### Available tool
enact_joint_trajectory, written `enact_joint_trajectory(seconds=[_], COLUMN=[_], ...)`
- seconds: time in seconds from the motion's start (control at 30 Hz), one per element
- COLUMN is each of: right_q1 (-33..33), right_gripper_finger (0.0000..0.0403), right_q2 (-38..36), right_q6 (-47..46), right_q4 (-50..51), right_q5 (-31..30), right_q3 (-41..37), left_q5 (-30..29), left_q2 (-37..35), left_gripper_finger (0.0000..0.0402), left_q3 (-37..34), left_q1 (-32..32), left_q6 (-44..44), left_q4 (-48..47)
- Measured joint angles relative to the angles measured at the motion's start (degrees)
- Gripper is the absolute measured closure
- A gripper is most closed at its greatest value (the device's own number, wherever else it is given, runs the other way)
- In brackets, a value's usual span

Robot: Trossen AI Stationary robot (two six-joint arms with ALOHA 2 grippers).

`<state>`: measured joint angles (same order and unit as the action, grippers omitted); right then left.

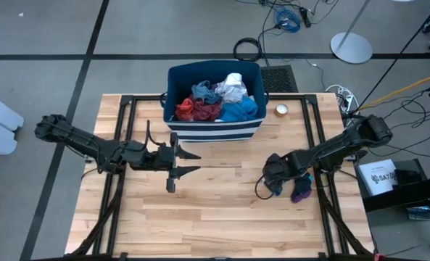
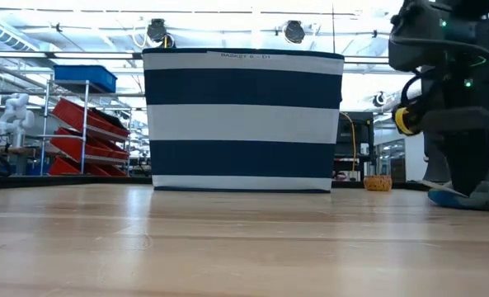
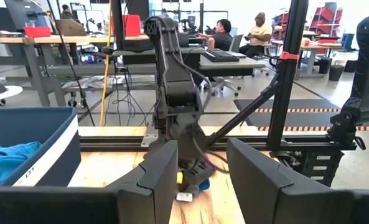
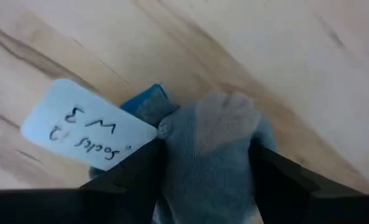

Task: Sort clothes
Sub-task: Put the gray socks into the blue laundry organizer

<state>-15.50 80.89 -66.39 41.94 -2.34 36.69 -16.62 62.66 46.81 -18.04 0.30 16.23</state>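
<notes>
My right gripper (image 1: 276, 181) points down at the table's right side, part open around a blue-grey sock bundle (image 4: 212, 146) with a blue edge and a white label (image 4: 84, 134). The low view shows the bundle (image 2: 475, 194) down at the tabletop. A dark purple piece (image 1: 300, 191) lies on the wood just right of that gripper. The other clothes, red, blue, grey and white (image 1: 218, 100), are heaped in the navy striped bin (image 1: 215, 132). My left gripper (image 1: 197, 163) hangs open and level in front of the bin, holding nothing. My right gripper has the blue-grey sock bundle between its two open fingers, one on each side of it (image 4: 172, 168). The fingers come from above, pointing down. The bundle bulges out past the fingertips, and its lower end (image 2: 446, 196) is on the table; the label sticks out sideways.
The striped bin stands at the far middle of the table. A small round object (image 1: 281, 110) sits to the right of the bin. Bare wood (image 1: 215, 217) stretches across the near half of the table. People sit at desks in the room beyond (image 3: 259, 28).
</notes>
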Motion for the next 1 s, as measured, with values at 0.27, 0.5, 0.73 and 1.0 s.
enact_joint_trajectory(seconds=[0.27, 0.5, 0.73, 1.0], right_q1=[-1.14, -0.98, -0.92, -0.83], right_gripper_finger=[0.0296, 0.0378, 0.0381, 0.0382], right_q2=[-0.72, -3.67, -4.32, -4.34], right_q6=[0.81, 6.23, 10.43, 16.99], right_q4=[-2.42, 3.85, 14.01, 16.74], right_q5=[-2.67, -4.86, -8.34, -12.94], right_q3=[-3.79, 1.68, 13.03, 27.32], left_q5=[0.00, -0.02, -0.02, -0.02], left_q2=[0.01, 0.00, 0.00, 0.00], left_gripper_finger=[0.0253, 0.0253, 0.0253, 0.0253], left_q3=[0.00, -0.02, -0.02, -0.02], left_q1=[0.00, 0.00, 0.00, 0.00], left_q6=[0.01, 0.02, 0.04, 0.04], left_q4=[0.17, 0.27, 0.44, 1.48])
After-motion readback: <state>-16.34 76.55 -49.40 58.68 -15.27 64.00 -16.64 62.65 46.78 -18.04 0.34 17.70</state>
